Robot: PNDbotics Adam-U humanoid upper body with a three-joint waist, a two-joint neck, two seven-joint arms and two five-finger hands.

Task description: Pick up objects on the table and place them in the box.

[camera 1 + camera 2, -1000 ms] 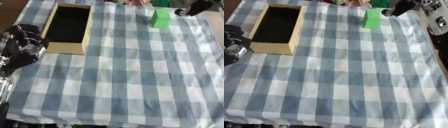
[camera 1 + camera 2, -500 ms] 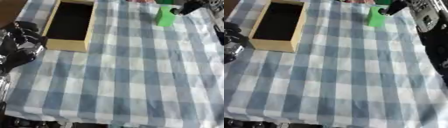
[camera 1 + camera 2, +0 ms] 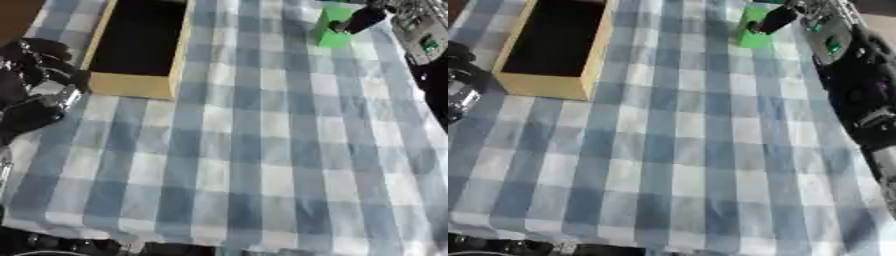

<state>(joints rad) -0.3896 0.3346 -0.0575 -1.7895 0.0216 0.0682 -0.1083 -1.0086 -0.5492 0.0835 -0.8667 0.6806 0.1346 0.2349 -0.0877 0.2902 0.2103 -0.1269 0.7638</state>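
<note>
Blue-and-white checked cloth (image 3: 254,150) is covering the whole tabletop, and it is lying fairly flat. Sitting at the far left is the open wooden box (image 3: 140,86), dark inside, nothing visible in it. Over on the right, the robot's right arm is reaching in along the far edge, and the right hand (image 3: 779,19) is meeting the green block (image 3: 328,36) at the far right of the cloth, well apart from the box. One dark finger is lying against the block's near-top face; whether the fingers are curling round it or only touching it, I cannot tell from here. The left hand (image 3: 35,82) is waiting at the left edge, just beside the box, fingers open and holding nothing. Danger now, as I judge it: the block is standing near the cloth's far edge, so a contact from one side only could be tipping it or nudging it off the back.
</note>
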